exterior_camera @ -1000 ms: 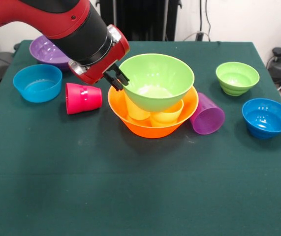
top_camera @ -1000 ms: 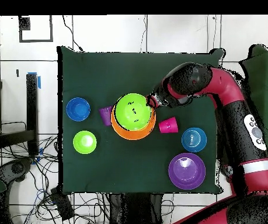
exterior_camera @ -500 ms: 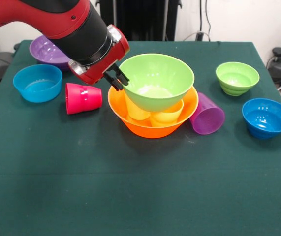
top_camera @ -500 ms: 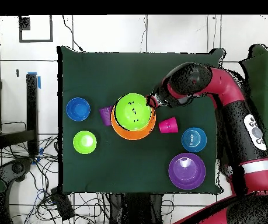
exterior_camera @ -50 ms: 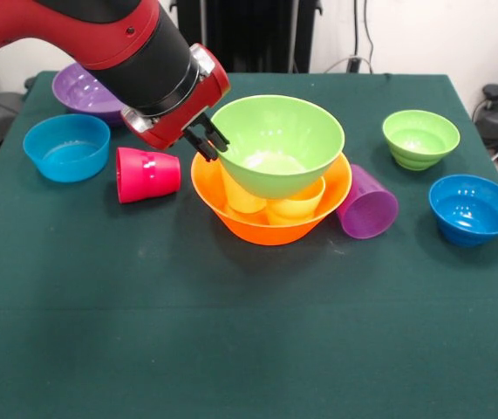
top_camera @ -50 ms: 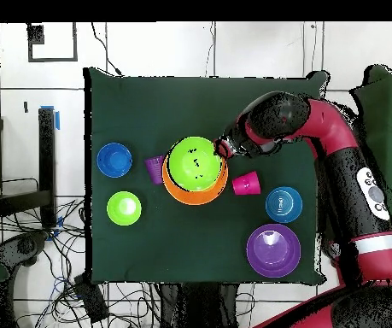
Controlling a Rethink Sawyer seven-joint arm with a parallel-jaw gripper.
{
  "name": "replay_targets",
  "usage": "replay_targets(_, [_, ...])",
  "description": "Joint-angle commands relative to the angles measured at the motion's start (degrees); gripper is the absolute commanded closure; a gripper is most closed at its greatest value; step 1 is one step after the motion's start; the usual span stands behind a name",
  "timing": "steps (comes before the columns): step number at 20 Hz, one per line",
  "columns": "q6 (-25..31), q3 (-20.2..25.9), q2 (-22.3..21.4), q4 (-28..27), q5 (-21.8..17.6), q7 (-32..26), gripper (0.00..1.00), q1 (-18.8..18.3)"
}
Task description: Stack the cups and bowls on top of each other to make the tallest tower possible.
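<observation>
Front view: the pincer (exterior_camera @ -50 ms: 207, 138) sits at the rim of the large lime green bowl (exterior_camera @ -50 ms: 276, 144), its dark fingers (exterior_camera @ -50 ms: 214, 132) closed over the rim's edge, so the bowl looks gripped. That bowl rests tilted on a pale yellow cup (exterior_camera @ -50 ms: 242, 197) and a yellow-orange cup (exterior_camera @ -50 ms: 296, 206), both inside the large orange bowl (exterior_camera @ -50 ms: 270, 225) at the tower's base. A red-pink cup (exterior_camera @ -50 ms: 147, 174) lies on its side just beside the arm; a purple cup (exterior_camera @ -50 ms: 367, 204) lies touching the orange bowl's other flank. Small blue bowls (exterior_camera @ -50 ms: 66, 146) (exterior_camera @ -50 ms: 474, 208), a small lime green bowl (exterior_camera @ -50 ms: 420, 138) and a large purple bowl (exterior_camera @ -50 ms: 85, 90) stand apart on the tabletop (exterior_camera @ -50 ms: 249, 332).

Overhead view: the lime green bowl sits off-centre over the orange one, toward the pincer. Judged from this, the step is seating the bowl: level it before release, and let go gently so the cups beneath do not shift.
</observation>
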Motion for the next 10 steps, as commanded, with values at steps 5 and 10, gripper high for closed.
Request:
replay_targets(5, [-4.3,-1.9,1.4,3.4,-2.2,-9.4,1.0,2.5])
replay_targets(10, [-4.6,-1.7,1.3,3.7,-2.0,-9.0,1.0,2.7])
